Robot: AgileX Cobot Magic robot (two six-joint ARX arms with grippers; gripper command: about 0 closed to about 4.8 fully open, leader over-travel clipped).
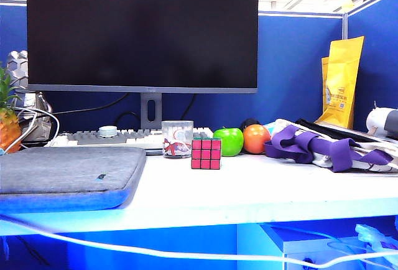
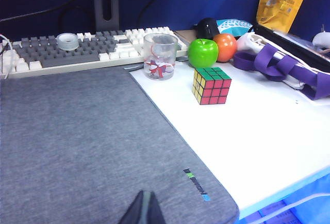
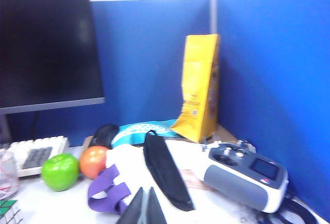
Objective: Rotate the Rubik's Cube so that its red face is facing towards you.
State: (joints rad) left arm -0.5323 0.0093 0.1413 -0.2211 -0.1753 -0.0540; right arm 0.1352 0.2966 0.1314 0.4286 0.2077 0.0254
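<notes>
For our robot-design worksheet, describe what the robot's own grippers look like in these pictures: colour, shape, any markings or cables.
Very little of them shows. The left gripper appears only in the left wrist view as dark, near-black finger tips tapering to a wedge above the grey mat. The right gripper looks the same in the right wrist view: two dark tapered fingers. No markings or cables show on either, and neither arm appears in the exterior view.

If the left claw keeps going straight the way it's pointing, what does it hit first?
That can't be settled from these pictures. The left claw looks shut and hangs short of the gray padded sleeve's near edge, aimed across it toward the monitor. How high it hangs is unclear, so it might meet the sleeve, or skim above it and reach the keyboard or the monitor instead.
</notes>
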